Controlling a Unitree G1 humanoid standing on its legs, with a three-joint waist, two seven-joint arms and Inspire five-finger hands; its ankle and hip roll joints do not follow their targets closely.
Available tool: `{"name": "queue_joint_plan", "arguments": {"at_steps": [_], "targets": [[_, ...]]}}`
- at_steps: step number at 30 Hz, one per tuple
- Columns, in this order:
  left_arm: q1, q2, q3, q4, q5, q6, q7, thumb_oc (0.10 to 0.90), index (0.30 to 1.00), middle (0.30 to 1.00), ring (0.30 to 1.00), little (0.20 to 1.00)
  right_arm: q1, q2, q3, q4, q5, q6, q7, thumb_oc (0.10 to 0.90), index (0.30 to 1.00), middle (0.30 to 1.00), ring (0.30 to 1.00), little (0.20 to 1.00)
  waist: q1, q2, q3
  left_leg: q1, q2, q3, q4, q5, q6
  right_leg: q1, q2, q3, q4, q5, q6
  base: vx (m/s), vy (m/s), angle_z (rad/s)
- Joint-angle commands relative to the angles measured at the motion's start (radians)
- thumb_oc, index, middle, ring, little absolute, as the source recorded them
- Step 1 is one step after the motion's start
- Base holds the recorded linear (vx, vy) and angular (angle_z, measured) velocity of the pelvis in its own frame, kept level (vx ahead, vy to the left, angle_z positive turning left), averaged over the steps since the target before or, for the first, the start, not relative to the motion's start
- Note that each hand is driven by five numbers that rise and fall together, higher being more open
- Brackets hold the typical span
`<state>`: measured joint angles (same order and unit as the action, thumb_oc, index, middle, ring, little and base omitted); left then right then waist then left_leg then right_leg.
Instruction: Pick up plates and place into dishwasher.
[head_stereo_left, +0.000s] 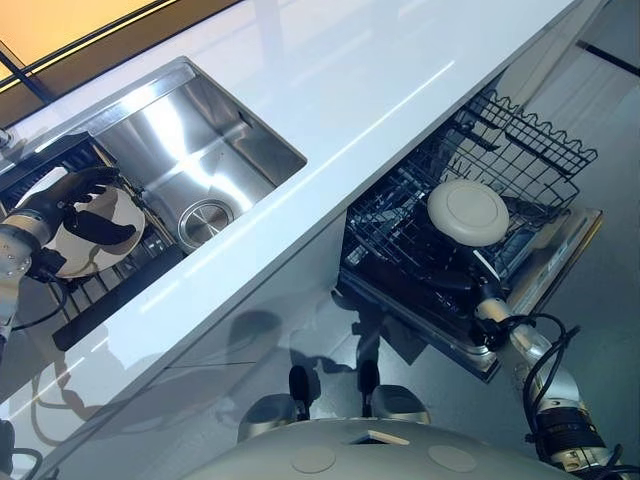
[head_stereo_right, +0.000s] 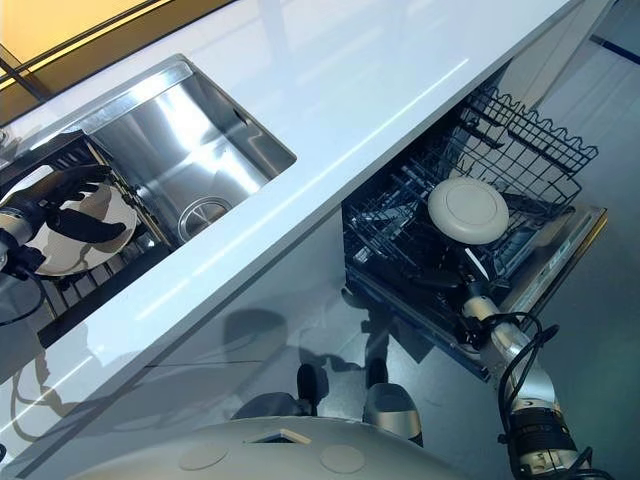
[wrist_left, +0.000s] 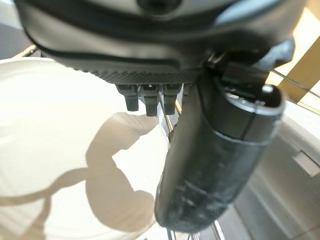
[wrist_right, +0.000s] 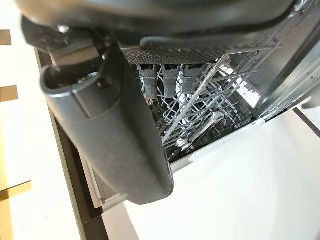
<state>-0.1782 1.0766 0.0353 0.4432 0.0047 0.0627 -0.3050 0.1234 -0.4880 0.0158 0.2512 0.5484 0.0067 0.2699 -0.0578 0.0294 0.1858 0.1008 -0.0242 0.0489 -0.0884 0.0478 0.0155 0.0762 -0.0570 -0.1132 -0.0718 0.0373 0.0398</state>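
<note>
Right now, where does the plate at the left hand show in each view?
Left eye: plate at left edge, beside the sink.
Right eye: same, at.
Left wrist: fills the area past the fingers.
Right wrist: absent.
Shared landmark: the sink.

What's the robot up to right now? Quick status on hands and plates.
Left hand open at plate in drying rack. Right hand low at dishwasher rack, fingers unclear. One plate in rack. Nothing blocking.

We see a glossy white countertop with a stainless steel sink set into it, a grey reflective floor below, and a warm yellow-lit strip beyond.
</note>
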Motion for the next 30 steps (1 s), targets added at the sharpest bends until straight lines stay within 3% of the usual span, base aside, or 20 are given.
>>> {"name": "queue_joint_plan", "arguments": {"at_steps": [1,7,12,17,20,24,30], "targets": [[-0.069,0.026,0.013,0.004,0.077,0.007,-0.017,0.800,0.900,0.900,0.900,0.900,-0.034,-0.043,0.028,-0.054,0.021,-0.030,0.054,0.800,0.900,0.900,0.900,0.900,0.009,0.052,-0.035,-0.019,-0.078,0.008,0.033,-0.105,0.045,-0.072,0.043,-0.019,0.169,-0.151,0.058,0.00,0.000,0.00],[-0.060,0.045,0.003,0.009,0.123,0.010,-0.040,0.800,0.900,0.900,0.900,0.900,-0.039,-0.062,0.028,-0.050,0.031,-0.027,0.061,0.800,0.900,0.900,0.900,0.900,0.013,0.049,-0.027,-0.023,-0.079,0.009,0.036,-0.103,0.047,-0.075,0.041,-0.021,0.171,-0.149,0.058,0.00,0.000,0.00],[-0.050,0.063,0.056,-0.012,0.045,-0.053,0.070,0.800,0.900,0.900,0.900,0.900,-0.033,-0.052,0.027,-0.047,0.026,-0.039,0.058,0.800,0.900,0.900,0.900,0.900,0.020,0.048,-0.027,-0.023,-0.079,0.009,0.032,-0.102,0.047,-0.075,0.039,-0.026,0.171,-0.150,0.058,0.00,0.000,0.00],[-0.054,0.090,0.129,-0.052,-0.010,-0.131,0.323,0.800,0.900,0.900,0.900,0.900,-0.023,-0.034,0.031,-0.047,0.031,-0.053,0.049,0.800,0.900,0.900,0.900,0.900,0.026,0.044,-0.034,-0.019,-0.080,0.002,0.024,-0.100,0.046,-0.070,0.039,-0.031,0.168,-0.154,0.056,0.00,0.000,0.00],[-0.019,0.110,0.242,-0.098,0.018,-0.268,0.573,0.800,0.900,0.900,0.900,0.900,-0.001,0.004,0.028,-0.041,0.008,-0.079,0.043,0.800,0.900,0.900,0.900,0.900,0.038,0.041,-0.044,-0.016,-0.079,-0.002,0.017,-0.101,0.043,-0.067,0.037,-0.035,0.165,-0.159,0.051,0.00,-0.011,0.00],[0.102,0.048,0.354,-0.244,0.059,-0.351,0.684,0.800,0.900,0.900,0.900,0.900,0.029,0.045,0.018,-0.050,-0.018,-0.098,0.038,0.800,0.900,0.900,0.900,0.900,0.051,0.032,-0.053,-0.011,-0.079,-0.015,0.012,-0.105,0.041,-0.062,0.036,-0.040,0.164,-0.165,0.048,-0.01,-0.036,0.03],[0.266,-0.107,0.385,-0.445,0.192,-0.362,0.721,0.800,0.900,0.900,0.900,0.900,0.061,0.075,0.001,-0.081,-0.032,-0.085,0.044,0.800,0.900,0.900,0.900,0.900,0.067,0.017,-0.064,0.001,-0.080,-0.037,0.010,-0.110,0.039,-0.047,0.038,-0.052,0.167,-0.176,0.046,-0.01,-0.034,0.08]]}}
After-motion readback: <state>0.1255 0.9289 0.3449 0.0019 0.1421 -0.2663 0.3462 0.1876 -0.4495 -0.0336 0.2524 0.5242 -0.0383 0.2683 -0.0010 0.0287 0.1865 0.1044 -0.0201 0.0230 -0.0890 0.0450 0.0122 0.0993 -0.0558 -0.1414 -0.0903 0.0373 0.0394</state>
